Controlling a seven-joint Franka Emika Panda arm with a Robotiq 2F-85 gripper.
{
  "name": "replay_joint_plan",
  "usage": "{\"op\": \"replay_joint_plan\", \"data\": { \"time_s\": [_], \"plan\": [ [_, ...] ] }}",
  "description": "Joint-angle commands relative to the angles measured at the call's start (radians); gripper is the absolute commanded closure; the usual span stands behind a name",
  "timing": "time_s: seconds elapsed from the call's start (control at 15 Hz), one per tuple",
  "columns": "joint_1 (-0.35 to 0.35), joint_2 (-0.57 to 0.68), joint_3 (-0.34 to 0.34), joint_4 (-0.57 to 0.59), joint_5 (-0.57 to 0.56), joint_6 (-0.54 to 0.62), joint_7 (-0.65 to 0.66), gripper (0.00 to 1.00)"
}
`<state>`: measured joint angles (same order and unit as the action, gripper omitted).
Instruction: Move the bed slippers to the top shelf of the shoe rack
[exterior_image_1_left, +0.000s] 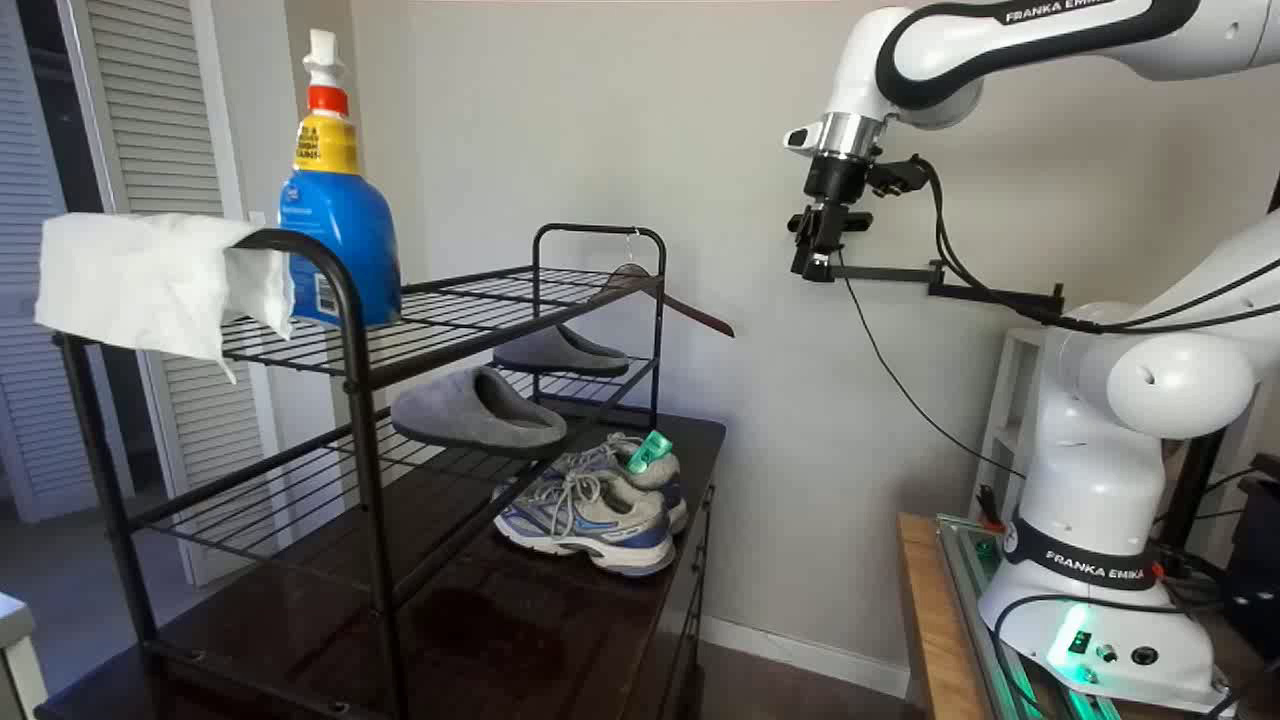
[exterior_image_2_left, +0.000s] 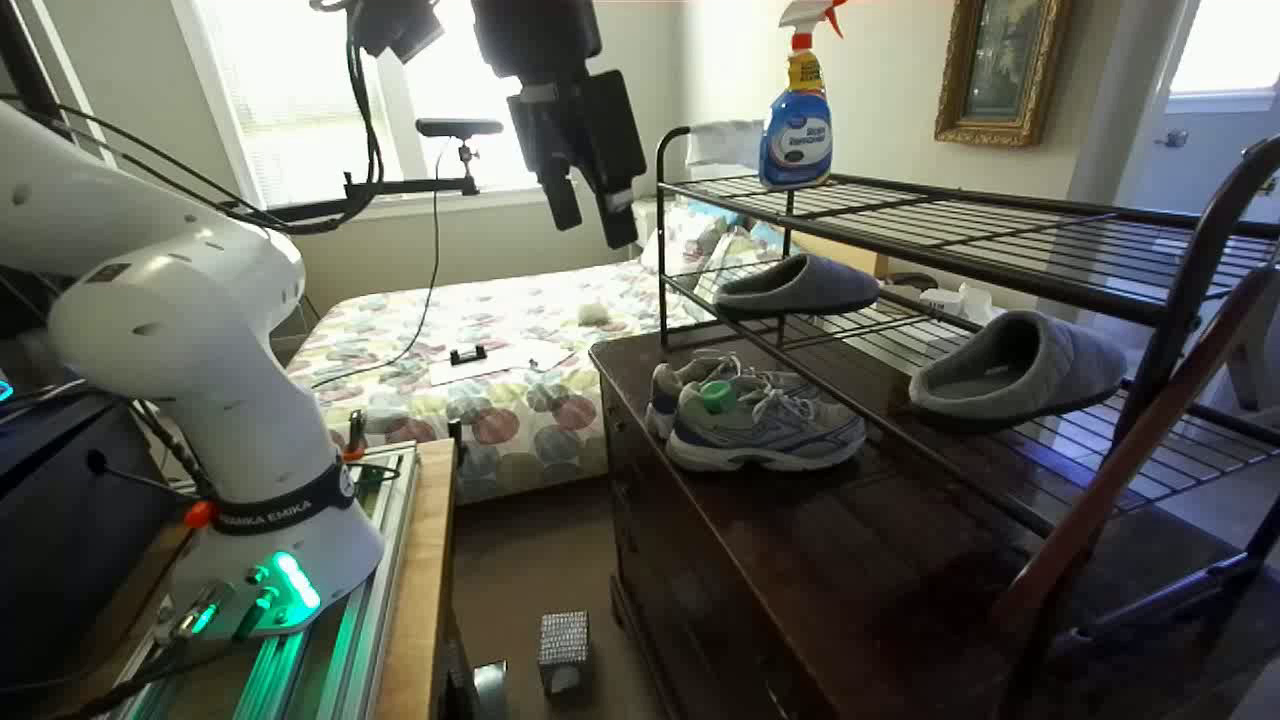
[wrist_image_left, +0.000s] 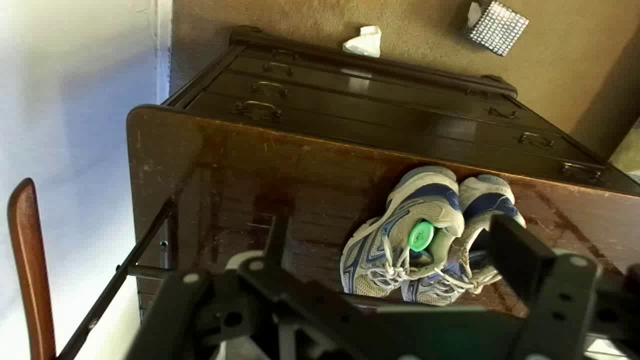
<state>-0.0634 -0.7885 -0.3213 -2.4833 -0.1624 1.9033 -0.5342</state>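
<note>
Both bed slippers, soft and grey with dark openings, rest on the wire tier below the top shelf. In an exterior view one slipper sits nearer the camera, with its mate farther back; the pair also appears as a slipper and its mate. The black shoe rack carries the wire-grid top shelf above them. My gripper hangs in the air beside the rack, apart from it. In the wrist view its fingers are spread wide with nothing held; the slippers do not show there.
A blue spray bottle and a white cloth occupy one end of the top shelf. At the opposite end hangs a wooden hanger. Laced sneakers with a green item stand on the dark dresser under the rack.
</note>
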Motion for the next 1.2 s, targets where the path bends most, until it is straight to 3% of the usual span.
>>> {"op": "replay_joint_plan", "data": {
  "time_s": [0.0,0.4,0.73,0.93,1.13],
  "plan": [
    [0.0,0.001,0.001,0.003,0.001,-0.003,0.0,0.0],
    [0.0,0.001,0.001,0.003,0.001,-0.003,0.0,0.0],
    [0.06,0.025,0.022,-0.095,0.125,0.088,0.068,0.0],
    [0.09,0.022,0.041,-0.179,0.225,0.21,0.108,0.0],
    [0.107,0.003,0.073,-0.276,0.283,0.411,0.13,0.0]
  ]
}}
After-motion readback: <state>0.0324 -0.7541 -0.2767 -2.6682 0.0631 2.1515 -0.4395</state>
